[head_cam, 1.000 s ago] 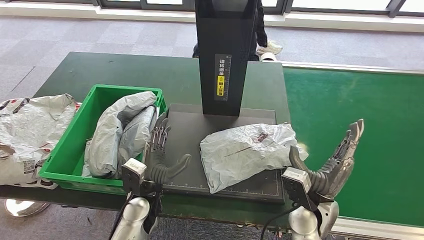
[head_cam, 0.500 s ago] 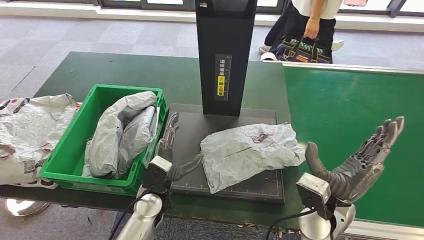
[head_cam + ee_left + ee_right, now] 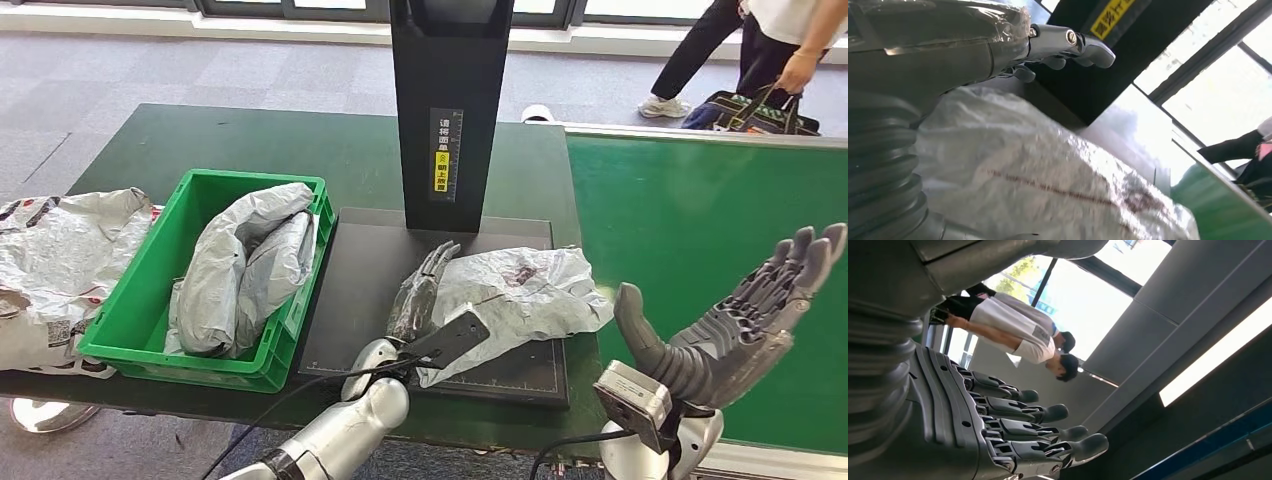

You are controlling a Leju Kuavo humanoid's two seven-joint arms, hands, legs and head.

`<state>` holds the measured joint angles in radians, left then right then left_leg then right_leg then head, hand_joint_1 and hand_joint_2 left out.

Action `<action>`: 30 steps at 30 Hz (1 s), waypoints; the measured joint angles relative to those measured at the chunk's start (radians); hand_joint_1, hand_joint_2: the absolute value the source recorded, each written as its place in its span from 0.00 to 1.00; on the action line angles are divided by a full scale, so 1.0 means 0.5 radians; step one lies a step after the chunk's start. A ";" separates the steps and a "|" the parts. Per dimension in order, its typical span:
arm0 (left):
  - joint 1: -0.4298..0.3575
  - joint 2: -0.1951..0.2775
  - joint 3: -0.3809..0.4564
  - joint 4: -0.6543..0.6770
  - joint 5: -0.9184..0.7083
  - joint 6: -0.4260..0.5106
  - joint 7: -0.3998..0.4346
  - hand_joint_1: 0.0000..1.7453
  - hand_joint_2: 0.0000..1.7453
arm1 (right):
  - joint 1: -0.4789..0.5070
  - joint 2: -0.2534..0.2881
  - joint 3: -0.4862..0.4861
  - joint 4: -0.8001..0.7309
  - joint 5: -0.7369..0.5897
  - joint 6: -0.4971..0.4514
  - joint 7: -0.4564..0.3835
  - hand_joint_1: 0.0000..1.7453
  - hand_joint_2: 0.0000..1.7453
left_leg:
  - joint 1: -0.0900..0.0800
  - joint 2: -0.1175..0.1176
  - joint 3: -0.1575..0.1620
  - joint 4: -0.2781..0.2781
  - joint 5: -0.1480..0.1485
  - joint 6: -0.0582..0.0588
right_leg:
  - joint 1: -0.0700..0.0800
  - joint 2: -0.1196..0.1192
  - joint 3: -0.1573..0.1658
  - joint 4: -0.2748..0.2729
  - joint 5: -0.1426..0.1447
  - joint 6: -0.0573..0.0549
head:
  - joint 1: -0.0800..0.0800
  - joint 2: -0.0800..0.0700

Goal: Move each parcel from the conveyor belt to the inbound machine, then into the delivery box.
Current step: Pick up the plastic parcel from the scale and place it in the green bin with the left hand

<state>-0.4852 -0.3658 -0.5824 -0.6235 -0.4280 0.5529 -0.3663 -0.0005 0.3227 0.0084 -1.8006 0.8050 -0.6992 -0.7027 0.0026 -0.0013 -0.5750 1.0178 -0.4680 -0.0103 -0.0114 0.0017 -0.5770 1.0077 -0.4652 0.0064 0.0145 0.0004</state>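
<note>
On the black scanner plate my left hand lies against the near-left edge of the grey parcel, fingers stretched out fairly straight along its crumpled side and touching it; whether they have any hold on it I cannot tell. From my left wrist the fingers reach over the parcel, apart from its top surface, with nothing closed between them. My right hand is raised off to the right above the green belt, palm up, fingers spread wide and holding nothing; the right wrist view shows those fingers fanned apart against the ceiling. The parcel rests flat on the plate, its right end running over the plate's right edge toward the belt, just in front of the black scanner column that stands at the back of the plate. Just left of the plate sits a green box with two grey parcels slumped inside it, one leaning on the other. Further left on the dark green bench, a pile of flattened grey bags lies touching the box's outer wall. Beyond the belt's far corner a person walks past carrying a dark bag.
</note>
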 joint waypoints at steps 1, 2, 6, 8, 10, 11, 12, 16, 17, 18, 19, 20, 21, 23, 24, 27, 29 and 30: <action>-0.018 0.000 -0.053 0.037 0.029 0.007 0.025 0.00 1.00 | 0.000 0.000 0.000 0.000 0.000 0.000 0.000 0.00 1.00 | 0.000 0.000 0.000 0.000 0.000 0.000 | 0.000 0.000 0.000 0.000 0.000 0.000 | 0.000 0.000; -0.035 -0.001 -0.104 0.072 0.058 0.012 0.046 0.00 1.00 | 0.000 0.000 0.000 0.000 0.000 0.000 0.000 0.00 1.00 | 0.000 0.000 0.000 0.000 0.000 0.000 | 0.000 0.000 0.000 0.000 0.000 0.000 | 0.000 0.000; -0.088 -0.001 -0.273 0.172 0.136 0.028 0.100 0.00 1.00 | 0.001 0.000 0.000 -0.007 -0.002 0.000 0.001 0.00 1.00 | 0.000 0.000 0.000 0.000 0.000 0.000 | 0.000 0.000 0.000 0.000 0.000 0.000 | 0.000 0.000; -0.105 -0.001 -0.330 0.203 0.145 0.032 0.109 0.00 1.00 | 0.001 0.000 0.000 -0.010 -0.003 0.000 0.002 0.00 1.00 | 0.000 0.000 0.000 0.000 0.000 0.000 | 0.000 0.000 0.000 0.000 0.000 0.000 | 0.000 0.000; -0.117 -0.001 -0.367 0.228 0.151 0.035 0.111 0.00 1.00 | 0.001 0.000 0.000 -0.011 -0.003 -0.001 0.002 0.00 1.00 | 0.000 0.000 0.000 0.000 0.000 0.000 | 0.000 0.000 0.000 0.000 0.000 0.000 | 0.000 0.000; -0.120 -0.001 -0.380 0.238 0.152 0.036 0.111 0.00 1.00 | 0.001 0.000 0.000 -0.011 -0.003 -0.001 0.002 0.00 1.00 | 0.000 0.000 0.000 0.000 0.000 0.000 | 0.000 0.000 0.000 0.000 0.000 0.000 | 0.000 0.000; -0.122 -0.001 -0.391 0.246 0.154 0.037 0.112 0.00 1.00 | 0.001 0.000 0.000 -0.011 -0.003 -0.001 0.002 0.00 1.00 | 0.000 0.000 0.000 0.000 0.000 0.000 | 0.000 0.000 0.000 0.000 0.000 0.000 | 0.000 0.000; -0.127 -0.001 -0.420 0.272 0.158 0.038 0.112 0.00 1.00 | 0.001 0.000 0.000 -0.011 -0.003 -0.001 0.002 0.00 1.00 | 0.000 0.000 0.000 0.000 0.000 0.000 | 0.000 0.000 0.000 0.000 0.000 0.000 | 0.000 0.000; -0.129 -0.001 -0.424 0.278 0.159 0.038 0.113 0.00 1.00 | 0.001 0.000 0.000 -0.011 -0.003 -0.001 0.002 0.00 1.00 | 0.000 0.000 0.000 0.000 0.000 0.000 | 0.000 0.000 0.000 0.000 0.000 0.000 | 0.000 0.000; -0.131 -0.001 -0.430 0.284 0.158 0.038 0.117 0.00 1.00 | 0.001 0.000 0.000 -0.011 -0.003 -0.001 0.002 0.00 1.00 | 0.000 0.000 0.000 0.000 0.000 0.000 | 0.000 0.000 0.000 0.000 0.000 0.000 | 0.000 0.000; -0.134 -0.001 -0.435 0.290 0.154 0.039 0.128 0.02 1.00 | 0.001 0.000 0.000 -0.011 -0.005 -0.001 0.002 0.00 1.00 | 0.000 0.000 0.000 0.000 0.000 0.000 | 0.000 0.000 0.000 0.000 0.000 0.000 | 0.000 0.000; -0.139 -0.001 -0.442 0.297 0.143 0.039 0.147 0.27 1.00 | 0.001 0.000 0.000 -0.011 -0.008 -0.001 0.002 0.00 1.00 | 0.000 0.000 0.000 0.000 0.000 0.000 | 0.000 0.000 0.000 0.000 0.000 0.000 | 0.000 0.000; -0.145 -0.001 -0.454 0.306 0.125 0.039 0.173 0.52 1.00 | 0.001 0.000 0.000 -0.011 -0.011 -0.001 0.002 0.00 1.00 | 0.000 0.000 0.000 0.000 0.000 0.000 | 0.000 0.000 0.000 0.000 0.000 0.000 | 0.000 0.000; -0.161 -0.001 -0.491 0.330 0.068 0.025 0.247 1.00 1.00 | 0.001 0.000 0.000 -0.011 -0.015 -0.001 0.002 0.00 1.00 | 0.000 0.000 0.000 0.000 0.000 0.000 | 0.000 0.000 0.000 0.000 0.000 0.000 | 0.000 0.000; -0.169 -0.001 -0.517 0.343 0.034 0.007 0.291 1.00 1.00 | 0.001 0.000 0.000 -0.011 -0.016 -0.001 0.002 0.00 1.00 | 0.000 0.000 0.000 0.000 0.000 0.000 | 0.000 0.000 0.000 0.000 0.000 0.000 | 0.000 0.000; -0.186 -0.001 -0.613 0.375 -0.046 -0.065 0.410 1.00 1.00 | 0.001 0.000 0.000 -0.011 -0.017 -0.001 0.002 0.00 1.00 | 0.000 0.000 0.000 0.000 0.000 0.000 | 0.000 0.000 0.001 0.000 0.000 0.000 | 0.000 0.000; -0.192 -0.001 -0.671 0.389 -0.075 -0.085 0.459 1.00 1.00 | 0.001 0.000 0.000 -0.011 -0.018 -0.001 0.002 0.00 1.00 | 0.000 0.000 0.000 0.000 0.000 0.000 | 0.000 0.000 0.001 0.000 0.000 0.000 | 0.000 0.000; -0.196 -0.001 -0.697 0.395 -0.085 -0.091 0.478 1.00 1.00 | 0.001 0.000 0.000 -0.011 -0.018 -0.001 0.002 0.00 1.00 | 0.000 0.000 0.000 0.000 0.000 0.000 | 0.000 0.000 0.001 0.000 0.000 0.000 | 0.000 0.000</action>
<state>-0.5829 -0.3662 -0.9308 -0.4258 -0.4705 0.5075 -0.1272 0.0000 0.3227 0.0084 -1.8059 0.7958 -0.6996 -0.7015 0.0027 -0.0012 -0.5750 1.0178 -0.4680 -0.0103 -0.0114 0.0016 -0.5767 1.0077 -0.4652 0.0064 0.0146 0.0004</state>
